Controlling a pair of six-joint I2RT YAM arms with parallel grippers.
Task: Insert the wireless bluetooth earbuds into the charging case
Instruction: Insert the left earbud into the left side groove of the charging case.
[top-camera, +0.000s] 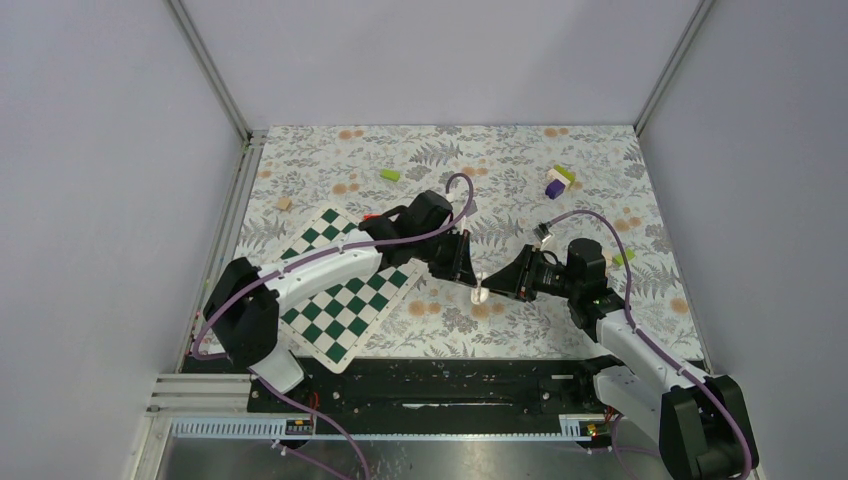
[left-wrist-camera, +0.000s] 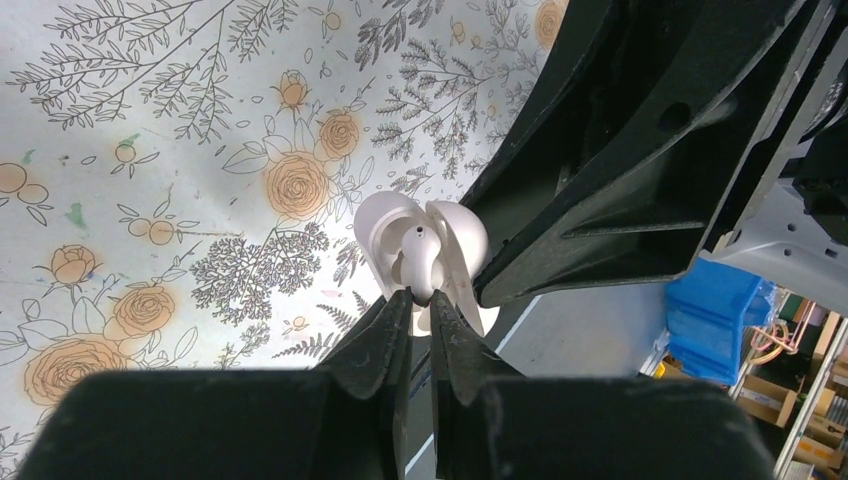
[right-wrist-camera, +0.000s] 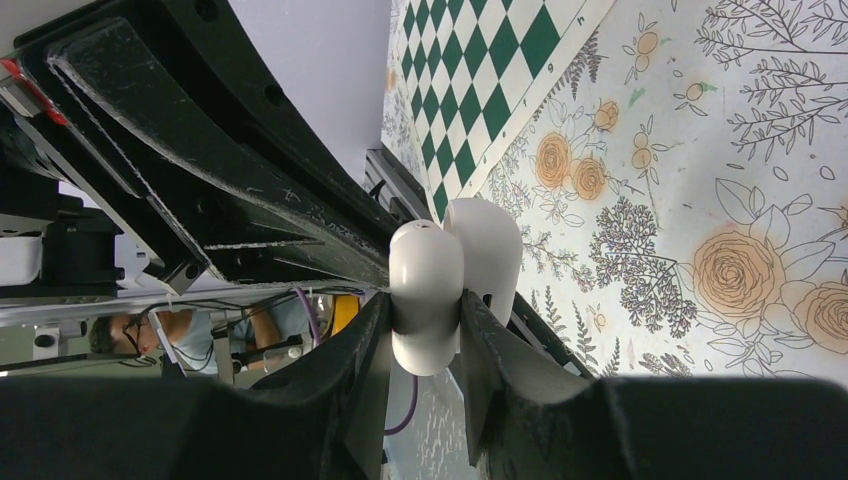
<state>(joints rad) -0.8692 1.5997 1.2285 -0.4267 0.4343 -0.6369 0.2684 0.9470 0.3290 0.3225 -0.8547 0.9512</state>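
While the left claw (left-wrist-camera: 421, 305) is pinching an earbud (left-wrist-camera: 420, 262) at the open case (right-wrist-camera: 426, 262), the right claw (right-wrist-camera: 425, 335) is gripping that case above the surface (top-camera: 600, 160). I think a tilted earbud could be jamming or pushing the case loose.

Charging case (top-camera: 481, 291) right of the chessboard (top-camera: 350, 305), near the table's (top-camera: 520, 160) middle
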